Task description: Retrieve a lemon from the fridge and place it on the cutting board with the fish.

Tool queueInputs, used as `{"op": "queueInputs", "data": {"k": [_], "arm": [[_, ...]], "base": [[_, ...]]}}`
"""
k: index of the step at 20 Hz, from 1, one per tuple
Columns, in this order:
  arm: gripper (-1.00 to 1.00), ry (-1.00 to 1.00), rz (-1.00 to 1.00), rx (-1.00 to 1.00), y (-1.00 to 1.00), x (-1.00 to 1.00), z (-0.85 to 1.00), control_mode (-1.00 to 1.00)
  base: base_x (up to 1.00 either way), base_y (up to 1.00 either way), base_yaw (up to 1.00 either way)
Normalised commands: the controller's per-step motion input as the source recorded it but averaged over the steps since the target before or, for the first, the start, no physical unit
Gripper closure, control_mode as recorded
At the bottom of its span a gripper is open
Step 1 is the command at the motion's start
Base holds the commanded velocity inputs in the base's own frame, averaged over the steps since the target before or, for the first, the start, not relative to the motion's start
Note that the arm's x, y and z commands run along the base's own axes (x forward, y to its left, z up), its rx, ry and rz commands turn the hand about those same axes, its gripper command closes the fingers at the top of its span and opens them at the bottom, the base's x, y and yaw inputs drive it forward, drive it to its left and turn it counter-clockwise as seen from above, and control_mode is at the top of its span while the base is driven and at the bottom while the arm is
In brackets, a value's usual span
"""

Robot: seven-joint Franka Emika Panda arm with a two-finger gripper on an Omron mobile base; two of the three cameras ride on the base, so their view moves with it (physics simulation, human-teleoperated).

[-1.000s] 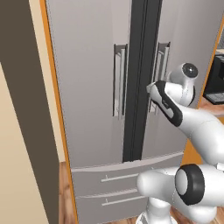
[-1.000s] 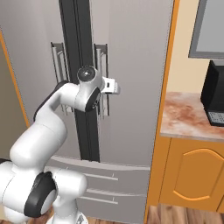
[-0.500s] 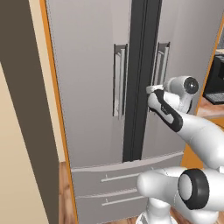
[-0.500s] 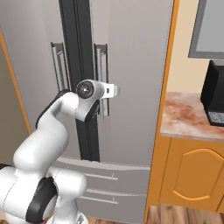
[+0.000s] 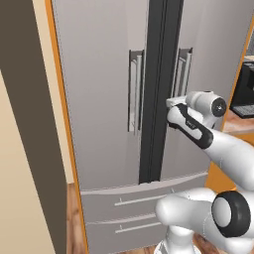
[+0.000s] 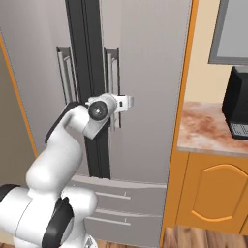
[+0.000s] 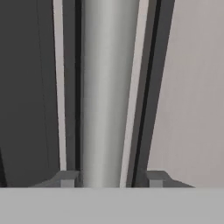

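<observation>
We have the gripper [image 7: 109, 178] straddling the fridge [image 5: 99, 74]'s right-door handle [image 7: 105, 87], tips narrowed either side. The bar is stiff and smooth; the doors stand shut.

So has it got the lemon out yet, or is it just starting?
Just starting. The fridge has both doors shut, so nothing of the fetching looks done. In hand: the gripper is at the right door's handle, with a finger on each side of the bar; a firm clamp can't be confirmed. Left: pull the door open, find and take the lemon, then carry it to the cutting board with the fish.
</observation>
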Motion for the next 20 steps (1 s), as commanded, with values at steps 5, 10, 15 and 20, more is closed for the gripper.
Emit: {"op": "queueInputs", "data": {"k": [5, 10, 15, 20], "arm": [[1.00, 0.06, 0.00, 0.00, -0.01, -0.08, 0.27, -1.00], [1.00, 0.00, 0.00, 0.00, -0.19, -0.80, 0.43, -1.00], [1.00, 0.06, 0.00, 0.01, -0.81, -1.00, 0.24, -1.00], [1.00, 0.27, 0.00, 0.02, -1.00, -1.00, 0.06, -1.00]], "base": [[0.00, 0.00, 0.00], [0.00, 0.00, 0.00], [0.00, 0.00, 0.00], [0.00, 0.00, 0.00]]}}
